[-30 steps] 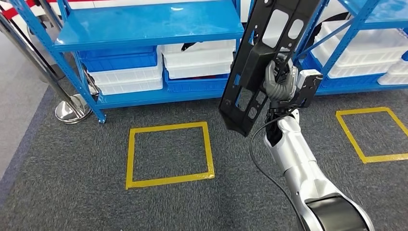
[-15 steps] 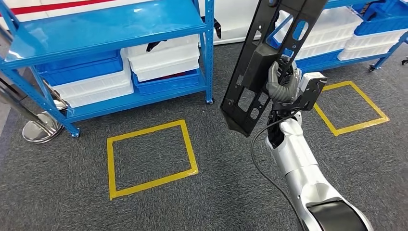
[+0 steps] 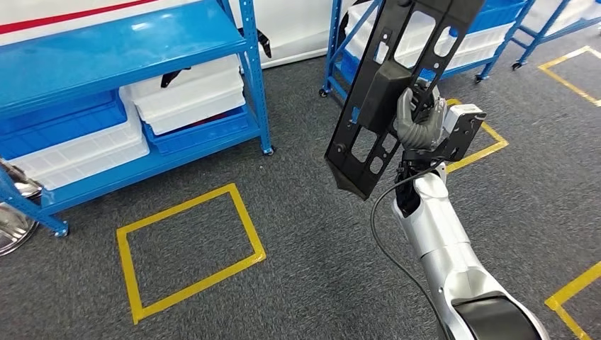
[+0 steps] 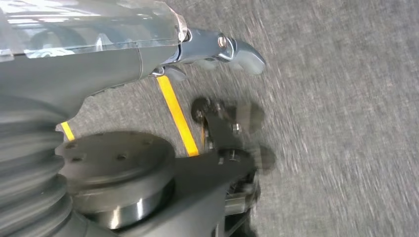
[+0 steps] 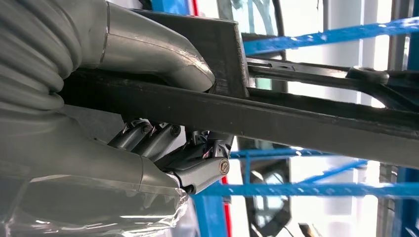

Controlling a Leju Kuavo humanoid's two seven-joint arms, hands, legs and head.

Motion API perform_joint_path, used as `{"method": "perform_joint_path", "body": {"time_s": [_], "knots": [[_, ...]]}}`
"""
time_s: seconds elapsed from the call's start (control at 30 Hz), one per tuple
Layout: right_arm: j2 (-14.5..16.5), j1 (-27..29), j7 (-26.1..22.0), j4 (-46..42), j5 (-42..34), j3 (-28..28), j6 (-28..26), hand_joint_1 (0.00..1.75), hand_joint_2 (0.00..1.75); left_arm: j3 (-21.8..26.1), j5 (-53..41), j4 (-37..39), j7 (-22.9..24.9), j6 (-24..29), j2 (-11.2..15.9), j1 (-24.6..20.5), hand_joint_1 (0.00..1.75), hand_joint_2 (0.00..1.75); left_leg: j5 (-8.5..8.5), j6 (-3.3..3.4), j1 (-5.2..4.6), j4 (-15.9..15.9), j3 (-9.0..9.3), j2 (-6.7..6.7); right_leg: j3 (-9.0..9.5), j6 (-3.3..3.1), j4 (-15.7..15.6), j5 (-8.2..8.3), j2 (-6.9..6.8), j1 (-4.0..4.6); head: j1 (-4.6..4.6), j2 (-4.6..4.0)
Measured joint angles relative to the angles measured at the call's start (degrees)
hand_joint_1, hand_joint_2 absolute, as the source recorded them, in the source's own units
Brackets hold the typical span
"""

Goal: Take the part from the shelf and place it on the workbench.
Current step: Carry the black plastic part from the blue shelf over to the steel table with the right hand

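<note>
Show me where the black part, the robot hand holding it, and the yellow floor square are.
black part [image 3: 373, 99], head view, raised block at mid-length
right robot hand [image 3: 414, 120], head view, grey fingers
yellow floor square [image 3: 249, 224], head view, right tape edge

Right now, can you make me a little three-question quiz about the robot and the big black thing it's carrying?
1. True or false: the black part lies on the floor.
2. Which hand grips the part: A) the left hand, B) the right hand?
3. Fill in: the tape square on the grey carpet is ____ in colour.

Key: 1. False, it is held up in the air. 2. B. 3. Yellow.
</note>
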Motion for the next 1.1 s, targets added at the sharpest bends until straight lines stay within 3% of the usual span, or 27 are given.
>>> {"method": "perform_joint_path", "body": {"time_s": [0.07,0.13,0.17,0.2,0.27,0.33,0.37,0.43,0.47,0.53,0.6,0.63,0.67,0.7,0.73,0.8,0.83,0.9,0.93,0.97,1.0,1.03,1.1], "knots": [[-0.08,-0.47,-0.06,0.01,0.00,-0.16,0.01,1.75,1.75,0.06,0.20,-0.03,0.22,0.34,-0.01,-0.07,0.00,1.75,0.38,0.24,0.07,-0.57,0.15,1.54,-2.61,0.49,5.54,-3.20,-4.06,-0.03,0.04,-0.01],[-0.05,-0.66,-0.02,0.08,-0.01,-0.19,0.01,1.75,1.75,0.07,0.20,-0.04,0.26,0.76,-0.04,-0.07,0.00,1.75,0.38,0.25,0.04,-0.55,0.08,3.14,-5.96,1.13,12.70,-6.02,-5.63,-0.66,0.05,-0.01],[-0.05,-0.64,0.01,0.11,-0.01,-0.21,0.00,1.75,1.75,0.07,0.19,-0.04,0.26,0.90,-0.04,-0.07,0.00,1.75,0.33,0.18,0.06,-0.51,0.07,3.90,-6.62,1.43,14.18,-6.11,-5.85,-0.98,0.05,-0.01],[-0.05,-0.65,0.03,0.14,-0.02,-0.23,0.00,1.75,1.75,0.07,0.17,-0.04,0.24,0.95,-0.05,-0.07,0.00,1.75,0.23,0.03,0.10,-0.42,0.08,4.68,-6.10,1.71,13.37,-5.15,-6.12,-1.29,0.05,-0.01],[-0.06,-0.73,0.04,0.14,-0.03,-0.27,0.02,1.75,1.75,0.07,0.05,-0.05,0.16,0.85,-0.08,-0.09,0.00,1.75,-0.17,-0.55,0.17,-0.03,0.17,6.03,-2.13,2.13,6.04,-1.76,-7.92,-1.61,0.05,-0.01],[-0.05,-0.88,0.07,0.13,-0.12,-0.28,0.07,1.75,1.75,0.07,-0.13,-0.06,0.07,0.72,-0.08,-0.10,0.00,1.75,-0.68,-1.36,-0.11,0.48,0.17,7.14,0.96,1.72,0.06,0.09,-9.94,-1.27,0.05,-0.01],[-0.06,-0.91,0.07,0.13,-0.21,-0.31,0.09,1.75,1.75,0.06,-0.22,-0.06,0.06,0.64,-0.07,-0.08,0.00,1.75,-0.86,-1.73,-0.29,0.60,0.19,7.65,1.30,1.30,-0.87,0.13,-10.31,-1.01,0.05,-0.01],[-0.12,-0.90,0.09,0.12,-0.33,-0.43,0.15,1.75,1.75,0.05,-0.45,-0.06,0.09,0.39,-0.08,-0.02,0.00,1.75,-1.03,-2.36,-0.37,0.54,0.38,8.76,0.95,0.27,-0.74,0.20,-8.97,-0.77,0.05,-0.01],[-0.15,-0.90,0.08,0.08,-0.36,-0.50,0.16,1.75,1.75,0.05,-0.60,-0.08,0.12,0.19,-0.10,-0.02,0.00,1.75,-1.42,-2.67,-0.23,0.78,0.39,8.59,0.87,-0.13,-0.84,0.31,-8.31,-0.84,0.04,-0.01],[-0.17,-1.03,0.06,0.01,-0.35,-0.62,0.16,1.75,1.75,0.04,-0.96,-0.10,0.16,-0.12,-0.13,-0.01,0.00,1.75,-3.85,-2.98,0.01,3.98,-0.82,6.22,0.85,-0.98,-1.06,0.55,-6.99,-1.06,0.04,-0.01],[-0.10,-0.95,0.05,-0.02,-0.35,-0.65,0.12,1.75,1.75,0.02,-1.34,-0.10,0.19,-0.25,-0.13,0.18,0.00,1.75,-7.81,-2.91,0.02,11.55,-4.12,3.22,0.81,-1.52,-1.10,0.67,-5.60,-0.96,0.03,-0.01],[-0.07,-0.76,0.06,-0.02,-0.35,-0.66,0.09,1.75,1.75,0.00,-1.51,-0.10,0.22,-0.28,-0.13,0.29,0.00,1.75,-9.19,-2.81,-0.04,15.39,-5.94,2.58,0.79,-1.67,-1.08,0.69,-4.80,-0.79,0.03,0.00],[-0.06,-0.53,0.07,-0.03,-0.35,-0.69,0.06,1.75,1.75,-0.02,-1.65,-0.10,0.24,-0.30,-0.13,0.37,0.00,1.75,-9.51,-2.64,-0.11,17.62,-7.11,2.29,0.77,-1.75,-1.05,0.73,-3.93,-0.59,0.03,0.00],[-0.06,-0.31,0.10,-0.14,-0.34,-0.73,0.01,1.75,1.75,-0.03,-1.76,-0.10,0.26,-0.33,-0.13,0.39,0.00,1.75,-8.62,-2.38,-0.17,17.56,-7.29,2.13,0.77,-1.80,-1.00,0.75,-3.01,-0.40,0.03,0.00],[-0.07,-0.13,0.13,-0.40,-0.29,-0.77,-0.09,1.75,1.75,-0.04,-1.85,-0.10,0.26,-0.38,-0.13,0.38,0.00,1.75,-6.71,-2.02,-0.24,15.12,-6.37,1.86,0.80,-1.82,-0.94,0.77,-2.10,-0.25,0.03,0.00],[-0.07,0.10,0.20,-1.39,0.07,-0.84,-0.55,1.75,1.75,-0.05,-1.97,-0.10,0.16,-0.51,-0.04,0.38,0.00,1.75,-2.53,-1.08,-0.33,7.15,-3.03,-0.45,0.75,-1.72,-0.78,0.83,-0.47,-0.06,0.04,-0.01],[-0.07,0.23,0.27,-2.07,0.45,-0.88,-0.97,1.75,1.75,-0.06,-1.99,-0.09,-0.03,-0.56,0.03,0.40,0.00,1.75,-1.43,-0.84,-0.34,4.08,-1.71,-1.70,0.56,-1.53,-0.68,0.93,0.30,-0.13,0.04,-0.01],[-0.14,0.87,0.49,-3.75,1.66,-1.09,-2.10,1.75,1.75,-0.06,-2.00,-0.08,-0.69,-0.51,0.17,0.44,0.00,1.75,-1.14,-0.65,-0.50,1.73,-0.76,-2.90,0.03,-0.87,-0.72,1.32,1.69,-0.51,0.04,-0.01],[-0.32,1.38,0.62,-4.76,2.41,-1.28,-2.65,1.75,1.75,-0.06,-2.00,-0.09,-1.09,-0.43,0.14,0.42,0.00,1.75,-1.00,-0.64,-0.57,1.36,-0.58,-2.28,-0.17,-0.45,-0.87,1.58,2.47,-0.68,0.03,-0.01],[-0.53,1.95,0.82,-5.80,3.16,-1.50,-3.09,1.75,1.75,-0.06,-1.98,-0.11,-1.42,-0.32,0.09,0.38,0.00,1.75,-0.74,-0.47,-0.48,1.01,-0.43,-1.55,-0.27,-0.13,-0.92,1.66,2.63,-0.74,0.03,-0.01],[-0.81,2.37,1.02,-6.83,3.84,-1.72,-3.38,1.75,1.75,-0.05,-1.94,-0.12,-1.69,-0.24,0.07,0.34,0.00,1.75,-0.46,-0.20,-0.32,0.52,-0.21,-0.81,-0.55,0.13,-0.47,1.28,1.74,-0.60,0.04,-0.01],[-1.04,2.59,1.29,-7.78,4.41,-1.90,-3.46,1.75,1.75,-0.05,-1.89,-0.13,-1.89,-0.20,0.05,0.32,0.00,1.75,-0.18,0.06,-0.17,0.03,0.01,0.02,-1.34,0.35,1.12,0.20,0.05,-0.43,0.06,-0.01],[-1.22,2.76,1.95,-9.09,5.17,-2.06,-3.11,1.75,1.75,-0.04,-1.62,-0.13,-2.12,-0.17,0.09,0.44,0.00,1.75,-0.01,0.41,-0.18,-0.42,0.21,1.68,-4.52,0.78,7.76,-3.36,-4.04,-0.44,0.13,-0.01]]}}
